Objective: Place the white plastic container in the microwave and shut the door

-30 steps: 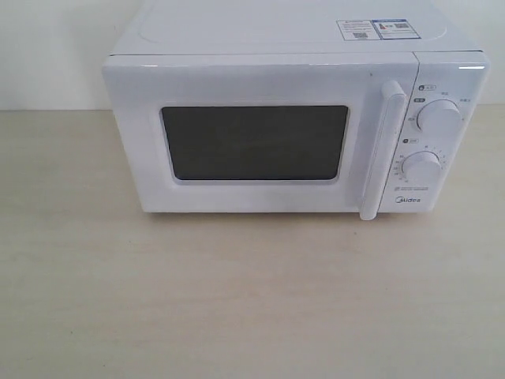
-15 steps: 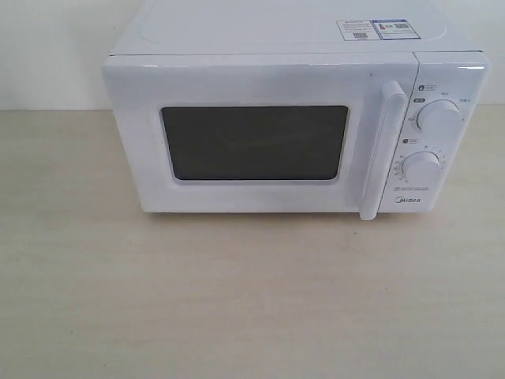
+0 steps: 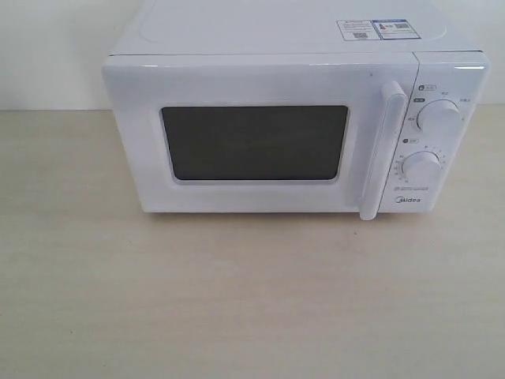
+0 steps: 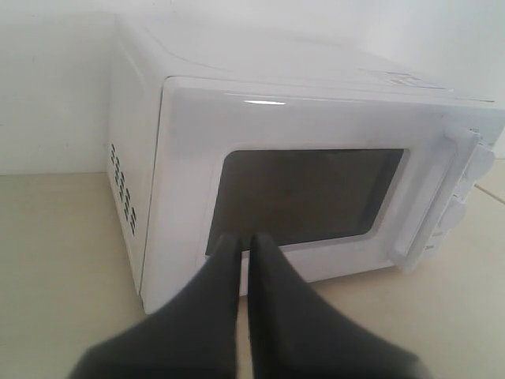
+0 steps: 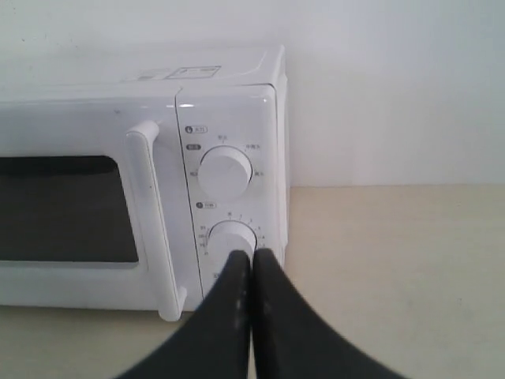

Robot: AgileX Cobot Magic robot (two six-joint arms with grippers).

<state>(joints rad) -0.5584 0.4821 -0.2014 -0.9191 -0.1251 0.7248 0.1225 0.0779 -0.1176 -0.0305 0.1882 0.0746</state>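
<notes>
Gloss covers the boxy white microwave [image 3: 237,31], and its door [image 3: 252,83] sits shut, flat against the body. The white plastic container is not to be seen. It is not on the pale wood-grain table [image 3: 237,308] in front of the microwave, and the dark window [image 3: 254,142] hides whatever is inside. The left gripper [image 4: 241,237] and right gripper [image 5: 251,254] both have their black tapered jaws pressed together, holding nothing. If loading is not yet done, I judge one finger should hook behind the smooth vertical bar handle [image 3: 383,150], beside the round dials [image 3: 439,117], and pull in a gentle arc, so that the microwave does not slide.
</notes>
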